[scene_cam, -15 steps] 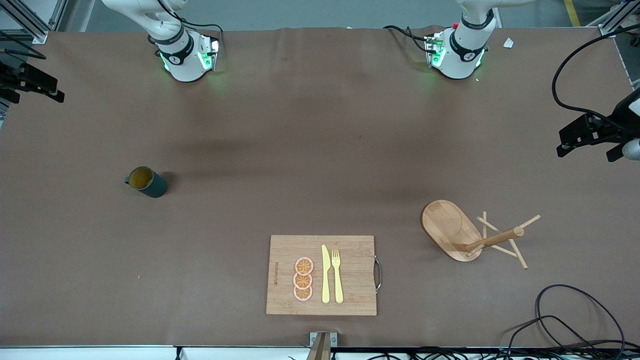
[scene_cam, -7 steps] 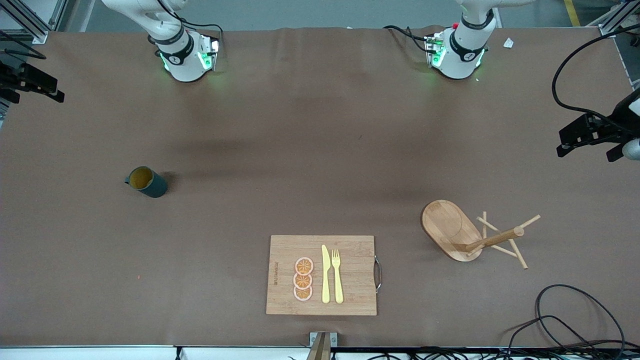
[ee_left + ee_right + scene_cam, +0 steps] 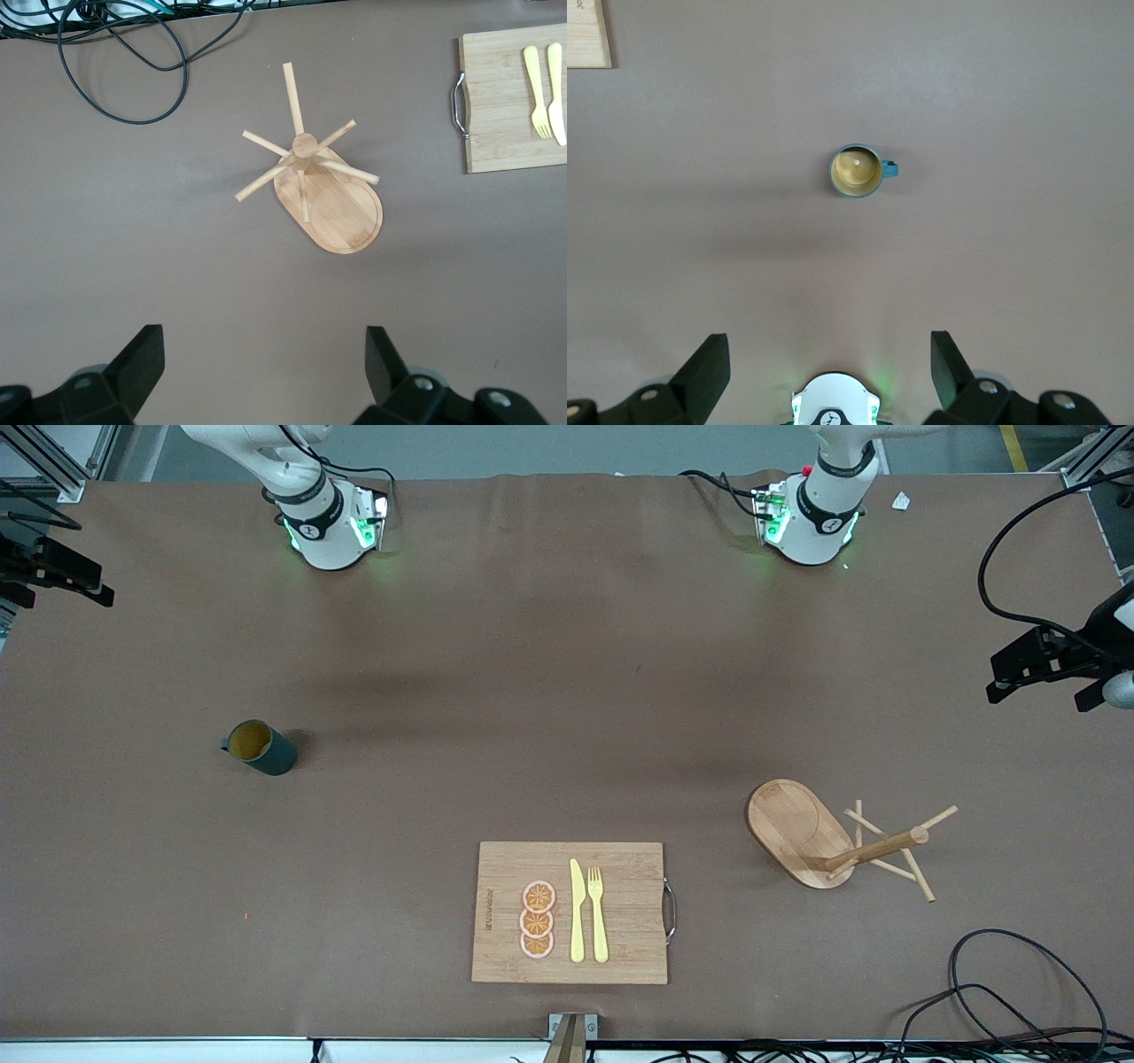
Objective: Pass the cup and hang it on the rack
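- cup (image 3: 260, 747) stands upright on the desk (image 3: 549, 691), mouth up, toward the right arm's end; handle points toward that end of the desk. Nothing visible inside, just the yellow lining (image 3: 857, 169).
- rack (image 3: 833, 839) stands upright toward the left arm's end, nearer the front camera than the cup. Oval base's long axis runs diagonally; post sits at the base end nearer the front camera; pegs fan out from the post, all bare.
- board (image 3: 570, 911) lies flat between cup and rack, near the desk's front edge, metal handle toward the left arm's end. On it: three orange slices (image 3: 537, 919) in a row, knife (image 3: 577, 911) and fork (image 3: 598, 913) side by side, long axes pointing toward the robots.
- left gripper (image 3: 264, 367) is high over the rack, fingers (image 3: 137, 363) wide apart, holding nothing.
- right gripper (image 3: 829, 372) is high over the cup, fingers (image 3: 707, 365) wide apart, holding nothing.
- Bare desk all round cup and rack; both well apart from the board. Loose cable (image 3: 1019, 992) lies at the desk corner nearer the front camera than the rack.
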You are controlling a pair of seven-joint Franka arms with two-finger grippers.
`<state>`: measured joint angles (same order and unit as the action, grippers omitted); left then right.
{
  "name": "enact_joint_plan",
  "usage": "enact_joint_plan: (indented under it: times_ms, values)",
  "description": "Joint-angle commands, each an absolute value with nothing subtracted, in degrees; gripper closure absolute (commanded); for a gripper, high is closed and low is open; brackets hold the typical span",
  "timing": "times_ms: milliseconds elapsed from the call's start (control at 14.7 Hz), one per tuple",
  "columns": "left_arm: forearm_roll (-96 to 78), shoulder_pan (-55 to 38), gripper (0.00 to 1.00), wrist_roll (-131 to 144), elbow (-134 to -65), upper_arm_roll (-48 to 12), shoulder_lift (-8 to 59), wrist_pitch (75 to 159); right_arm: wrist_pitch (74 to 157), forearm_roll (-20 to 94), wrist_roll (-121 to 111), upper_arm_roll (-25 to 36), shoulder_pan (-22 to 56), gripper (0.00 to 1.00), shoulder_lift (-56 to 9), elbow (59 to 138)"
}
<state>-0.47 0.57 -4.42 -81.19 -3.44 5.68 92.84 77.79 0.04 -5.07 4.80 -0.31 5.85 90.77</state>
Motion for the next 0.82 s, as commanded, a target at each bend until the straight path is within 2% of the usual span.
enact_joint_plan:
  times_ms: [0,409,751]
  values:
    - [-0.3,0.6,0.00,-4.1,-81.2,-3.4,5.4,93.0,78.3,0.4,-4.8,4.5,-0.9,0.00,7.6,92.5]
    - [-0.3,0.4,0.00,-3.8,-81.2,-3.5,5.4,93.0,77.9,0.3,-4.4,4.7,-1.1,0.00,6.9,90.4]
    - [-0.3,0.5,0.00,-3.9,-81.2,-3.5,5.4,93.0,81.5,0.2,-4.7,4.7,-3.3,0.00,2.1,90.0]
